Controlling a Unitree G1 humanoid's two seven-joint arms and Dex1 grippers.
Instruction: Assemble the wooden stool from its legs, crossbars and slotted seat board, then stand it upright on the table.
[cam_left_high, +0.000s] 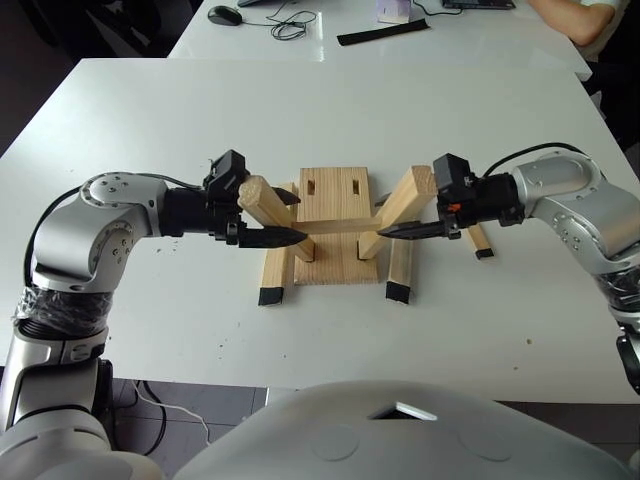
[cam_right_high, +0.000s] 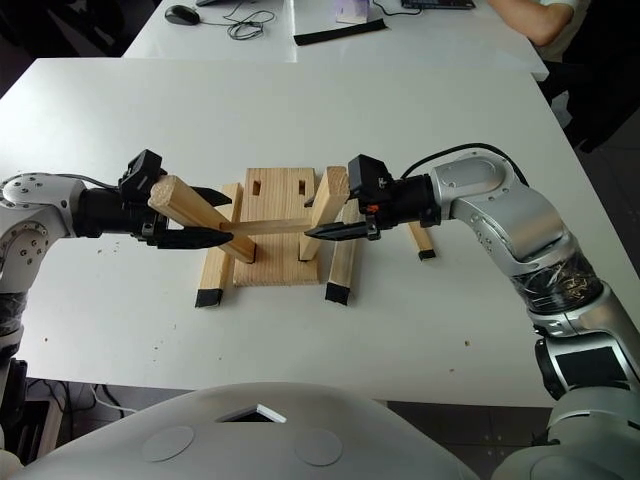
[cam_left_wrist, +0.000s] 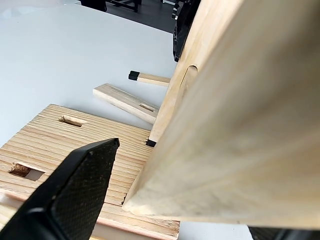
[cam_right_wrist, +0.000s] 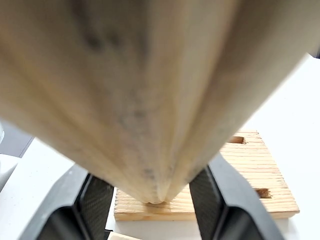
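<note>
The slotted seat board (cam_left_high: 333, 187) lies flat on the white table (cam_left_high: 150, 120). Above it, my left gripper (cam_left_high: 298, 218) is part open around a wooden leg (cam_left_high: 262, 198) that tilts outward. My right gripper (cam_left_high: 384, 218) is shut on a second tilted leg (cam_left_high: 410, 188). A thin crossbar (cam_left_high: 340, 226) spans between the two legs. In the left wrist view the leg (cam_left_wrist: 235, 115) looms beside a black finger (cam_left_wrist: 75, 185), over the board (cam_left_wrist: 65, 142). The right wrist view has its leg (cam_right_wrist: 140, 75) between both fingers (cam_right_wrist: 97, 200).
Two loose legs with black tips (cam_left_high: 273, 272) (cam_left_high: 400, 270) lie along the board's sides, and a third (cam_left_high: 479, 241) lies under my right gripper's wrist. A rear table (cam_left_high: 480, 35) carries a mouse (cam_left_high: 224, 14), cables and a black strap (cam_left_high: 383, 33).
</note>
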